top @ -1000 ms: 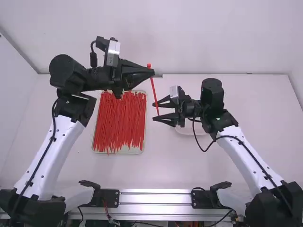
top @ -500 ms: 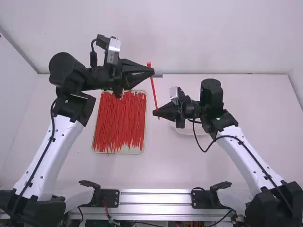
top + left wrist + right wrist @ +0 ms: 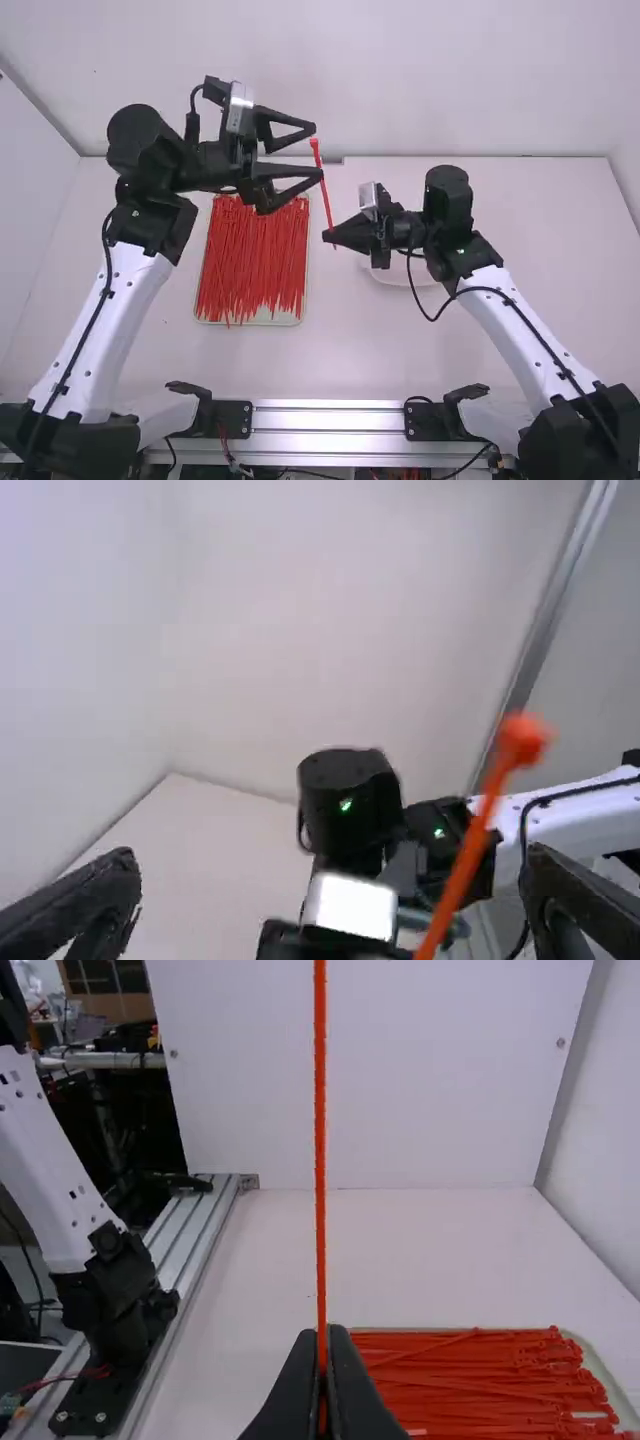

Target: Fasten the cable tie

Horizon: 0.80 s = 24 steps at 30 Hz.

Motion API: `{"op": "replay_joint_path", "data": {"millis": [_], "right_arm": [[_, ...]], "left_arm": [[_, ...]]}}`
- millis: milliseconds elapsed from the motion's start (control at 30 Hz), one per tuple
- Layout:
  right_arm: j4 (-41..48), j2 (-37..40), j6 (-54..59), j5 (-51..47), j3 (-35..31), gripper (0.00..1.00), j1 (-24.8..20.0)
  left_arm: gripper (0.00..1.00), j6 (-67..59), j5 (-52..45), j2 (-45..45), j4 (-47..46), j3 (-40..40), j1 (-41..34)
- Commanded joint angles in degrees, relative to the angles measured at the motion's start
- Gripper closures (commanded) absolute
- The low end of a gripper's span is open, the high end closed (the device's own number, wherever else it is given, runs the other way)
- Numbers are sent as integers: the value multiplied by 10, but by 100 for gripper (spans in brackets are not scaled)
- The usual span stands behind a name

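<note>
White surface (image 3: 560, 220), two arms over it. Left arm (image 3: 110, 300) is up high toward 11 o'clock, right arm (image 3: 510, 320) reaches in from 4 o'clock. The tray (image 3: 306, 290) with its heap of spare ties (image 3: 255, 255) lies at centre-left, under the left arm's wrist. Left gripper (image 3: 318, 150): jaws spread wide, one above and one below the top end of the cable tie (image 3: 322, 195), with no contact that I can make out. Right gripper (image 3: 327, 237): jaws pressed together, pinching the strap's lower end; its wrist view shows the tie (image 3: 320, 1160) rising straight out of the pinch. The tie is held in the air near centre, well above the surface, leaning slightly toward 11 o'clock, with its small head (image 3: 313, 143) at the 12 o'clock end. The left wrist view shows that head (image 3: 521, 738) off toward one finger, not centred. Judgement: this is a handover from left to right. The right alone carries the tie, and the left has just let go of the head end. To do it well, keep the left jaws spread and draw them back clear of the head. The right should hold firm so the thin strap doesn't swing. Risk: a left jaw catching the head as the arms part knocks it aside or twists the strap.
</note>
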<state>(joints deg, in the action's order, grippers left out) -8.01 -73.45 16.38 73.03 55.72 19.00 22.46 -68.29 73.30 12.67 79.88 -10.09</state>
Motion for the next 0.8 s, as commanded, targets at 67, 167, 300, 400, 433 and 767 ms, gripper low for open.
{"op": "replay_joint_path", "data": {"millis": [67, 167, 300, 400, 433, 767], "right_arm": [[-63, -4, -88, -14, -5, 100, 1], [-117, -4, -136, -45, -5, 100, -10], [-147, -4, -167, -83, -5, 100, -37], [-156, -4, -201, -139, -5, 100, -66], [-156, -4, -208, -150, -5, 100, -73], [-85, -4, -269, -399, -5, 100, -143]], "left_arm": [[1, -100, 27, -1, -73, 12, 21], [1, -151, 80, -1, -154, 12, 21], [1, -210, 94, -1, -216, 12, 21], [1, -248, 95, -1, -243, 12, 25], [1, -252, 94, -1, -243, 12, 27], [1, -259, 122, -1, -223, 12, 46]]}}
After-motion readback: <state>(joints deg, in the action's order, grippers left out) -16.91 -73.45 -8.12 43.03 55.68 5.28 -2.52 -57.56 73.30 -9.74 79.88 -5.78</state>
